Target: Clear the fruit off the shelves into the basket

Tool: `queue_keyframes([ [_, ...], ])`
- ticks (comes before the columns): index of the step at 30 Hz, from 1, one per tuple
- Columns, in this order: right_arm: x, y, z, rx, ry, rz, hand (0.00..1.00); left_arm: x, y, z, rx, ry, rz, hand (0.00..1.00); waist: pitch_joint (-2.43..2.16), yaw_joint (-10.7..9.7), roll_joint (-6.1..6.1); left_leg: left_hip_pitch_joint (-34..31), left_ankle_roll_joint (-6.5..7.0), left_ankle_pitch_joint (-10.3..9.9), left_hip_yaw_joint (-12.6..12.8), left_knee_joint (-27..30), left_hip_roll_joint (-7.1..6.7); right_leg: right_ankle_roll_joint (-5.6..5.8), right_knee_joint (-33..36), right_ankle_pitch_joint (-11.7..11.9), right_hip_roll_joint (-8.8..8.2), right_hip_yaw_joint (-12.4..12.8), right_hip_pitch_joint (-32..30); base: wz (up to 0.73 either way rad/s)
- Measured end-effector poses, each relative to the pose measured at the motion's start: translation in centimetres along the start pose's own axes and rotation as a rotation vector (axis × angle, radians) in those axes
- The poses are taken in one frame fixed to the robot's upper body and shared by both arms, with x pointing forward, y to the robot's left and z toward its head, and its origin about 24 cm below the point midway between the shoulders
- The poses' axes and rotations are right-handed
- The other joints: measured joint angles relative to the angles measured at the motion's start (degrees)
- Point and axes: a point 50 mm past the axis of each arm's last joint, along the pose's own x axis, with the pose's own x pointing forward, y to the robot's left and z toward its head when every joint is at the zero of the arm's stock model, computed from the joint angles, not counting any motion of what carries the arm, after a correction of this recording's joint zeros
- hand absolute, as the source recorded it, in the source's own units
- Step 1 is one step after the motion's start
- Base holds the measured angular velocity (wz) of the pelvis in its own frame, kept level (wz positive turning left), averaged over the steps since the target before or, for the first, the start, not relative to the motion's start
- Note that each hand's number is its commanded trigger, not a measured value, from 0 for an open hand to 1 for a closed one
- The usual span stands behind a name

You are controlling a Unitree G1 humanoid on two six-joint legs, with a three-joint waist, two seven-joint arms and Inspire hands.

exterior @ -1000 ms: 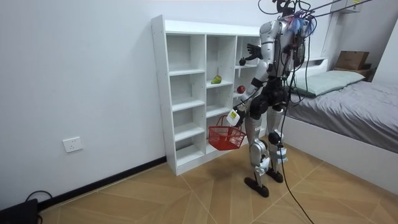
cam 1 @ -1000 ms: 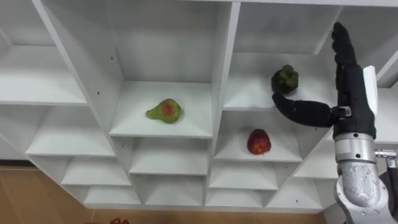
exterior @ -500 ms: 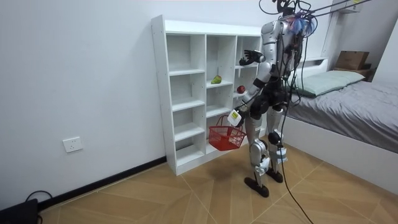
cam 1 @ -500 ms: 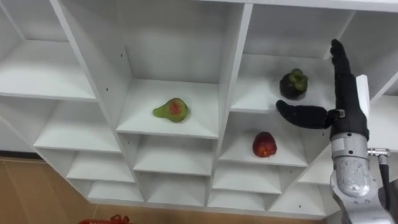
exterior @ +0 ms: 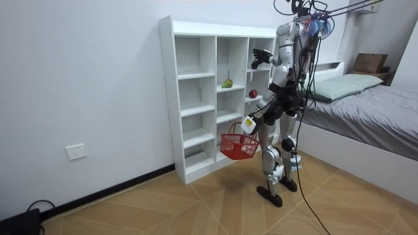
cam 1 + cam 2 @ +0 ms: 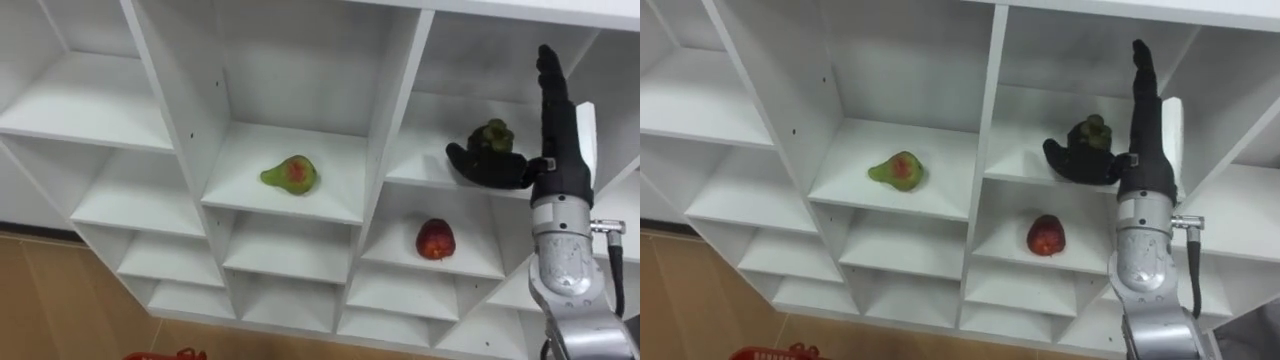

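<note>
A dark green fruit [image 6: 490, 135] sits in the upper right compartment of the white closet [image 6: 395, 110]. My right hand [image 6: 556, 150] is raised beside it, open, with fingers straight up and the thumb [image 6: 478, 166] stretched across the fruit's front, touching or nearly touching it. A green pear with a red blush [image 6: 291, 174] lies in the middle compartment. A red apple [image 6: 435, 239] rests one shelf below the dark fruit. In the room view my left hand [image 5: 249, 123] hangs low, shut on the handle of a red basket [image 5: 238, 145].
I stand close to the closet's right end [image 5: 261, 78]. A bed [image 5: 366, 111] lies behind me at the room view's right, with a cardboard box [image 5: 369, 62] beyond it. The other compartments hold nothing. The basket's rim [image 6: 160, 354] peeks in at the bottom.
My right hand has moved in towards the dark green fruit, and the thumb now lies across its front. The head camera has shifted, so the closet sits further right in the picture.
</note>
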Motion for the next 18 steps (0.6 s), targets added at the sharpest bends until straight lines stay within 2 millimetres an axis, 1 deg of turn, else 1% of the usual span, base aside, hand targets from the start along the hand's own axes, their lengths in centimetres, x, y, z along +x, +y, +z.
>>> queue_keyframes([
  [5,0.4,0.1,-0.3,0.018,0.021,0.000,0.00,0.0,0.0,0.0,0.001,0.000,0.003,1.00,0.11,0.1,-0.13,0.0,0.01,0.0,0.0,0.0,-0.01,0.00,0.0,0.0,-0.03,0.0,0.0,0.00],
  [9,0.7,0.3,-0.8,0.024,0.045,0.013,0.00,0.0,0.1,-0.1,0.002,0.003,0.009,1.00,0.19,0.0,-0.24,0.0,0.05,0.0,0.0,0.0,-0.06,0.00,0.0,0.0,-0.20,-0.7,0.0,0.00],
  [12,0.6,0.4,-1.0,0.020,0.054,0.023,0.00,-0.1,0.1,-0.1,0.002,0.003,0.014,1.00,0.21,-0.1,-0.21,0.0,0.16,0.1,-0.1,0.0,-0.17,0.01,0.0,0.0,-0.37,-1.3,0.1,0.02],
  [18,0.4,0.5,-2.2,0.004,0.106,0.041,0.00,-0.2,0.0,-0.5,0.004,0.014,0.028,1.00,0.21,-0.2,-0.20,0.0,0.47,0.3,-0.5,0.0,-0.59,0.03,0.0,0.0,-0.74,-1.4,0.3,0.01],
])
